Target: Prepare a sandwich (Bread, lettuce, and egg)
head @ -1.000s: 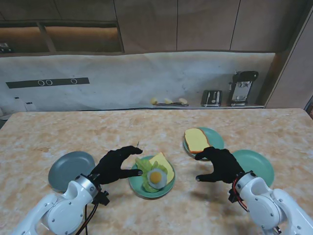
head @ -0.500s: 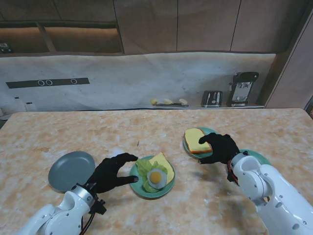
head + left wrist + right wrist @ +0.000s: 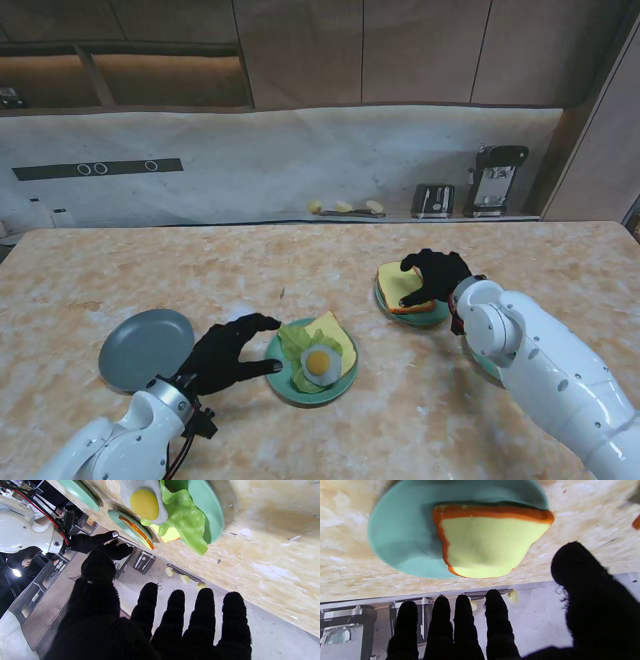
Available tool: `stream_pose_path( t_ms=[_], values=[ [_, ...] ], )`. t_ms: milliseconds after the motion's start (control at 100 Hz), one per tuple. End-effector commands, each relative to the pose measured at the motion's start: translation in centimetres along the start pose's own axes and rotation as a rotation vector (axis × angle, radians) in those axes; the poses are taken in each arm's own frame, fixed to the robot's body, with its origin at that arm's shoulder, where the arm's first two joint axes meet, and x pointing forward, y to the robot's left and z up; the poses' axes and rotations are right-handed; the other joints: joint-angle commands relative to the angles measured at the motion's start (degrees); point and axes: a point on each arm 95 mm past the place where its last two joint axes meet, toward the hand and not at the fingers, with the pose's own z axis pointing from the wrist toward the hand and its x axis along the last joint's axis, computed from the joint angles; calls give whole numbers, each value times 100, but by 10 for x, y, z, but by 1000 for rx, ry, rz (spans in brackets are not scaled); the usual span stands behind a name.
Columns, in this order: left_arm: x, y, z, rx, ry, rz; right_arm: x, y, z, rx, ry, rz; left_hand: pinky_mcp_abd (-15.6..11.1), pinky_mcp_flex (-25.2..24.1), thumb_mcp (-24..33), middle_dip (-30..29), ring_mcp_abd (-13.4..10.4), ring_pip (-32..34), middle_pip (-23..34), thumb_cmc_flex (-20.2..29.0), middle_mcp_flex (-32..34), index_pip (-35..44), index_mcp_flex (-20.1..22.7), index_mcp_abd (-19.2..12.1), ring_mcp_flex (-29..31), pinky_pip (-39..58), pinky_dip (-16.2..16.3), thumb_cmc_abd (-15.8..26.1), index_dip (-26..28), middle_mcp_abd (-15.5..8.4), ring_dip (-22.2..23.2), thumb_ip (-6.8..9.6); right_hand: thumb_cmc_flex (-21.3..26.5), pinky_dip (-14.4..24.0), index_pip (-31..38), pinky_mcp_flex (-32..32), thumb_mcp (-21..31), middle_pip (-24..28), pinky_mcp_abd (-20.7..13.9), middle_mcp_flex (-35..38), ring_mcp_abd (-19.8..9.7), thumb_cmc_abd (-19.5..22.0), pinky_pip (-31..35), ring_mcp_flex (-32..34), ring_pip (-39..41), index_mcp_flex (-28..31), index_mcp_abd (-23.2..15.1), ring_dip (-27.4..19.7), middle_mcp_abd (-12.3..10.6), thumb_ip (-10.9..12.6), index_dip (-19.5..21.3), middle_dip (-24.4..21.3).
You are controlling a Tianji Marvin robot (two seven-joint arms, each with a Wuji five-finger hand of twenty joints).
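The right hand [image 3: 436,277] hovers over the bread [image 3: 402,285], which lies flat on a green plate [image 3: 437,313]. Its fingers [image 3: 462,620] are spread wide and hold nothing; from the wrist view the thumb stands well apart from the other four, with the slice beyond the tips. The left hand [image 3: 225,352] is also wide and empty, its fingertips just beside the rim of the front plate [image 3: 283,385], where bread, lettuce [image 3: 295,350] and egg [image 3: 319,360] are already stacked.

The likely trouble is the grasp. The slice is thin and lies flush on the plate, so fingers closing from above may slide over it or push it off the rim onto the bench. Pressing down on the rim could tip or drag the plate. A one-sided pinch may let the slice droop or twist.

The bread's long axis runs from the right fingers away toward the far wall, slightly leftward, with its rounded end farther from me.
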Motion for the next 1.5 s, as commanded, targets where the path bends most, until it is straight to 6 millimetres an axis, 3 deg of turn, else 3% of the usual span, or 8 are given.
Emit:
stream_pose_path(
  t_ms=[0,380,430,450,610,870,1130,1490],
  values=[
    [0,3,-1,-21,-11,-4,6,10,8,9,17,18,44,-15,-75,43,-27,81,23,114,-43,95,74,-109,61,70,150,233,61,-85,95,-16,89,78,-11,-124,-18,53,-96,-234,-142,-178,30,-195,-7,-235,-134,-13,-98,-20,-55,-2930],
    [1,3,2,-42,-20,-6,2,24,47,122,42,-1,50,2,-84,61,-11,133,52,142,-28,124,104,-92,80,166,210,285,68,-78,125,0,597,148,-142,-275,214,-505,-200,-234,-283,-403,-222,-441,-170,-568,-435,-104,-214,218,-207,-3187],
    [1,3,3,-43,-21,-6,2,25,52,135,45,2,64,8,-85,62,-20,141,52,140,-30,127,113,-96,91,175,215,288,69,-82,128,0,636,186,-136,-291,379,-705,-209,-218,-301,-486,-306,-457,-178,-607,-464,-113,-248,182,-232,-3267],
    [0,3,3,-44,-22,-6,2,25,54,140,44,2,66,7,-84,62,-20,141,53,143,-26,126,112,-99,90,177,216,287,68,-82,128,1,617,280,-120,-294,594,-747,-214,-217,-299,-564,-384,-477,-185,-619,-466,-119,-250,1,-266,-3259],
    [1,2,3,-48,-22,-6,3,23,65,164,47,-1,55,18,-88,68,-13,150,65,143,1,129,125,-98,98,198,226,292,66,-78,132,1,315,468,-121,-313,1740,-915,-232,-212,-321,-1225,-595,-546,-201,-760,-498,-120,-270,-396,-350,-3306],
    [0,2,4,-51,-27,-4,6,22,77,196,60,-12,72,23,-86,69,0,158,65,148,13,133,142,-93,116,216,235,292,65,-81,135,2,297,540,-222,-393,1993,-1172,-251,-212,-344,-1462,-762,-639,-221,-919,-548,-120,-301,-520,-446,-3413],
    [1,2,5,-51,-26,-8,7,26,86,242,70,-28,76,23,-86,69,-7,163,63,146,19,129,150,-95,135,221,237,299,61,-75,136,2,578,697,-890,-508,2244,-1704,-313,-228,-382,-1704,-1020,-665,-515,-911,-626,-240,-331,-549,-853,-3618],
    [1,1,6,-55,-27,-11,8,26,91,274,66,-49,80,28,-87,70,2,163,66,146,44,128,168,-94,138,224,238,301,59,-78,137,2,725,743,-1013,-497,2361,-1769,-302,-204,-371,-1851,-1116,-663,-534,-857,-632,-235,-324,-574,-916,-3632]
  ],
)
